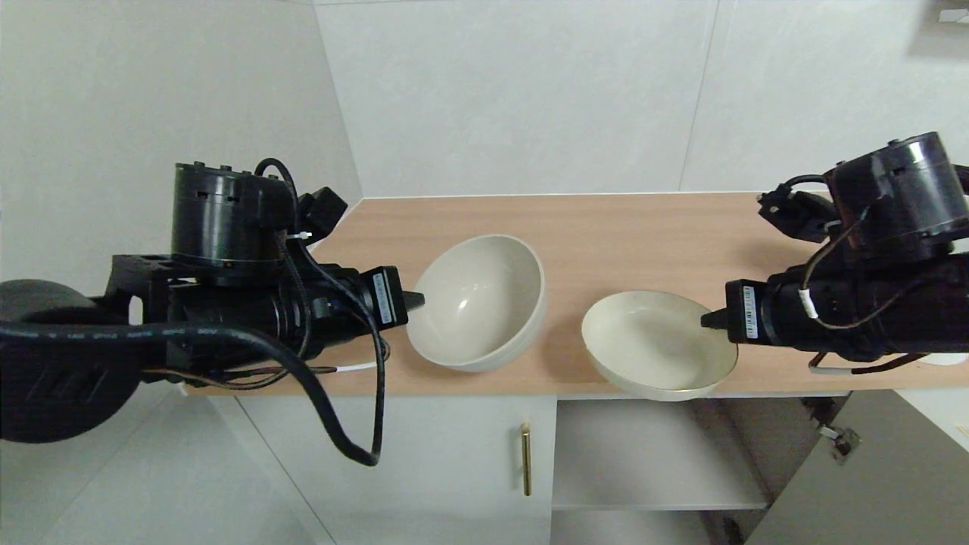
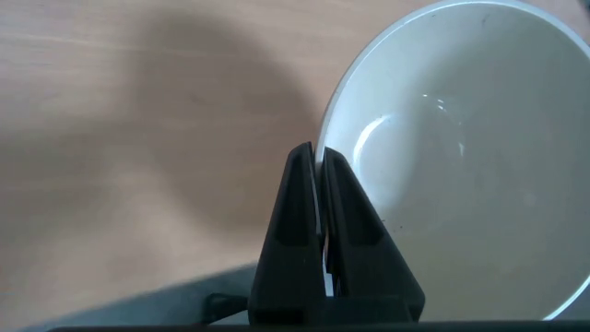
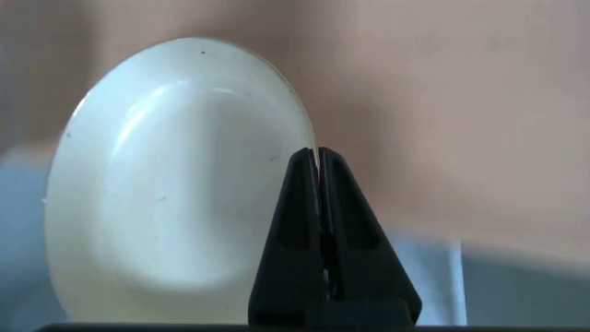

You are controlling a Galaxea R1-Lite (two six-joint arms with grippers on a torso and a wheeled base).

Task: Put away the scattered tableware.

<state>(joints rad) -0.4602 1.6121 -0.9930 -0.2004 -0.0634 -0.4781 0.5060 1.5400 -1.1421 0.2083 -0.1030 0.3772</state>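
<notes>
My left pincer (image 1: 413, 300) is closed down to a sliver on the rim of the deep bowl (image 1: 478, 301). One finger is inside the wall and one outside, at the bowl's nine o'clock in the head view. The pinch sits on the rim because the bowl is too wide to span. With only that one point held, the bowl hangs tilted, its mouth turned up and toward nine o'clock. I cannot tell whether its base touches the wooden counter (image 1: 606, 235) or is just clear of it.

Just beside it, toward three o'clock, is the shallow bowl (image 1: 651, 341). My right pincer (image 1: 707, 319) grips its rim at three o'clock, also nearly shut, with the thin edge between the fingers. This bowl reaches past the counter's front edge at six o'clock, so part of it hangs over the open cabinet (image 1: 643, 424) below. I judge that is deliberate. The white shelf (image 1: 658, 496) inside is the likely place for the tableware, and bringing the bowl out over the edge gives it a path down.

The two arms face each other across both bowls and the bowls are close, so I would move one at a time. A rim pinch is a slim hold on smooth glaze, and a quick swing could make either bowl pivot or slip.
</notes>
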